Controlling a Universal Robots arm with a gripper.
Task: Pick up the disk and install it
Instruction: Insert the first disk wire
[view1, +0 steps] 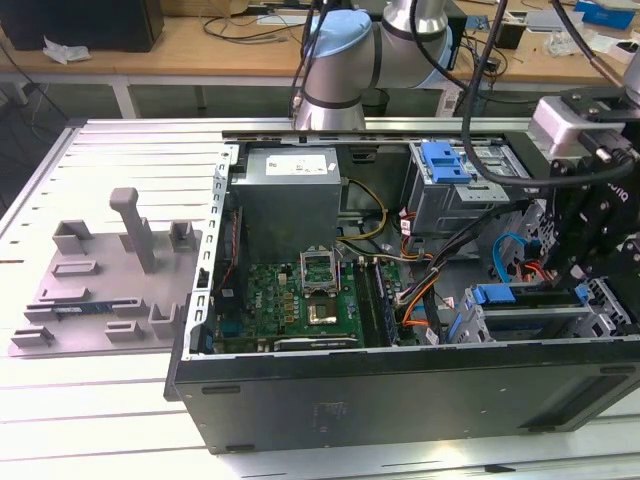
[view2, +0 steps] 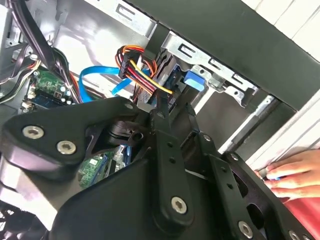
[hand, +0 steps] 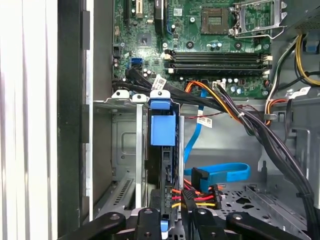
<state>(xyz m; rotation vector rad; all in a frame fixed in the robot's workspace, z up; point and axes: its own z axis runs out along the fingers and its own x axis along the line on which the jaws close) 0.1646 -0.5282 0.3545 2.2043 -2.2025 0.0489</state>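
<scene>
The disk (hand: 166, 167) stands on edge in a slot of the metal drive cage (hand: 124, 145), its blue carrier tab (hand: 162, 129) at the end nearer the motherboard. My gripper (hand: 172, 218) sits at the disk's other end, one finger on each side of its thickness, shut on it. In the second wrist view the gripper (view2: 176, 107) points at the disk (view2: 172, 80) just beside a bundle of red, yellow and orange power wires (view2: 142, 72). In the exterior view the gripper (view1: 585, 265) hangs over the disk (view1: 530, 312) at the case's right end.
The open computer case (view1: 400, 395) holds a motherboard (view1: 310, 295), a grey power supply (view1: 290, 195) and an upper bay with a blue latch (view1: 445, 160). A blue data cable (hand: 220, 172) and black cable bundles (hand: 260, 130) run beside the cage. A person's hand (view2: 290, 172) rests on the case edge.
</scene>
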